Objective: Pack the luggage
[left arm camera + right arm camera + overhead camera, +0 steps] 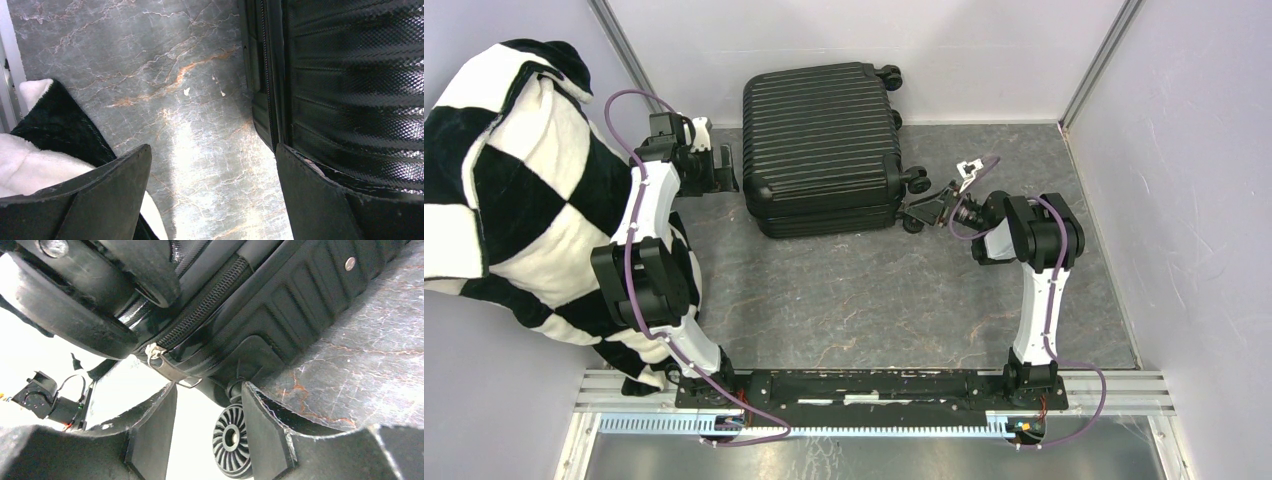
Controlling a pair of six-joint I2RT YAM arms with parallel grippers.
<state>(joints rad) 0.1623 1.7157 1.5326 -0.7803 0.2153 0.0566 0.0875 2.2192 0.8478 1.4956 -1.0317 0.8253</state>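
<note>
The black ribbed suitcase (821,140) lies flat and zipped shut at the back of the marbled table (874,290), a little left of the middle, with its caster wheels sticking out on the right-hand side. The left gripper (719,170) hangs just beside the case's left edge, and from its wrist camera I can see its fingers (100,200) spread wide apart with nothing but bare tabletop between them. The shell of the case rises right behind the right-side finger, and I cannot tell if they touch. A corner of the black-and-white checkered blanket (514,200) lies under the other finger, while the rest of it is heaped along the left wall, draped behind that arm. The right gripper (929,208) is over at the wheeled end, low down at the near corner of the case. Its jaws stand partly apart and clamp nothing. The metal zipper pull (172,371) dangles from the zipper (210,305) just past the fingertips, unheld. One ribbed caster wheel (231,440) shows in the gap between the two fingers, farther off.
</note>
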